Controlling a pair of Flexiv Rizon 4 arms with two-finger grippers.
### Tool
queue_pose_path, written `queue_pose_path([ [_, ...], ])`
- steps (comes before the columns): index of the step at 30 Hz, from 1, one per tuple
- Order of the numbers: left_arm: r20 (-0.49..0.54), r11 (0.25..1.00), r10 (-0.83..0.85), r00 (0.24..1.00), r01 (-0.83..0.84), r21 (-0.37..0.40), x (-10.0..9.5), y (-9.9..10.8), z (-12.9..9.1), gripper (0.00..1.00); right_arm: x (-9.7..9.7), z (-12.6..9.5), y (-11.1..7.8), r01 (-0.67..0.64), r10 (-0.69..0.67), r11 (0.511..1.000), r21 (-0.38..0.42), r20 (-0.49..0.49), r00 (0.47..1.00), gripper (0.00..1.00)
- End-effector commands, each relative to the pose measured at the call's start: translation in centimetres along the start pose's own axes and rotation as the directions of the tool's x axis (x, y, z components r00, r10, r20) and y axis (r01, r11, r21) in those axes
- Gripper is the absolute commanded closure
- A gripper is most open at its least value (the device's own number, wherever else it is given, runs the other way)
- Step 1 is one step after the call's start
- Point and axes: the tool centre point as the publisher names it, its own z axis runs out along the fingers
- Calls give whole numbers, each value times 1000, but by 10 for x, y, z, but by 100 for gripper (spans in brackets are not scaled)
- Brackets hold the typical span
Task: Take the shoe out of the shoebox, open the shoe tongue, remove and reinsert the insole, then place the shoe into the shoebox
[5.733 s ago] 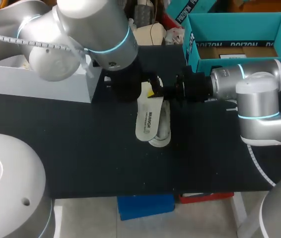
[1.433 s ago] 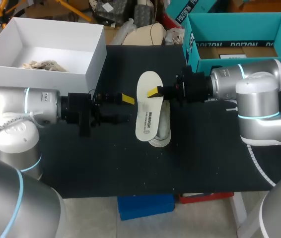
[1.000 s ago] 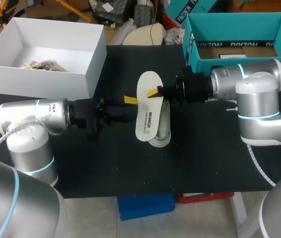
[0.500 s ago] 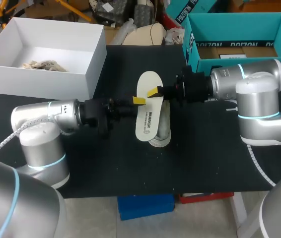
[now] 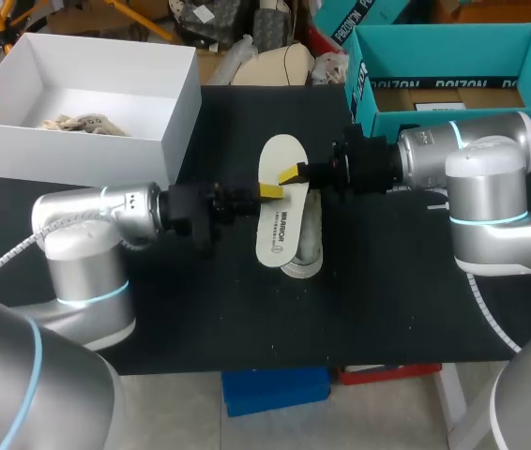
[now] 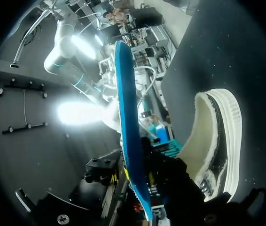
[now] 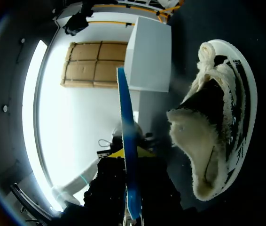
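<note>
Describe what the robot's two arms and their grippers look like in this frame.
The left arm and right arm are both built from rounded silver-grey cylinders with bulbous joints. A thin glowing cyan ring marks each joint. A white ribbed cable runs along the left arm. Each wrist ends in black hardware: the left gripper, and the right gripper, which is tipped in bright yellow.

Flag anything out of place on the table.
The insole is out of the shoe. The right end effector holds it flat above the shoe, and the left end effector is at its opposite edge. Nothing looks spilled or damaged.
</note>
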Motion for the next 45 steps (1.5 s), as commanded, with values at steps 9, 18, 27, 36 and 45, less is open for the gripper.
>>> queue_pose_path([
  [9, -24, 1000, -11, 1000, 11, 25, 2, 4, 9, 100, 0, 1, 1, -7, 7, 1000, -6, 20, 1000, 0],
  [18, -177, 983, -162, 971, 174, 60, 1, -4, -1, 100, 3, -10, -7, 29, -28, 1000, 2, 252, 967, 0],
  [27, -369, 961, -228, 901, 270, 64, -5, -23, -16, 100, 7, -38, -35, 67, -51, 997, -27, 396, 917, 0],
  [36, -541, 952, -205, 816, 294, 83, -13, -51, -22, 100, 14, -73, -69, 98, -53, 993, -68, 489, 871, 0],
  [45, -613, 941, -177, 770, 315, 124, -17, -67, -27, 100, 17, -84, -79, 111, -61, 992, -66, 515, 855, 0],
])
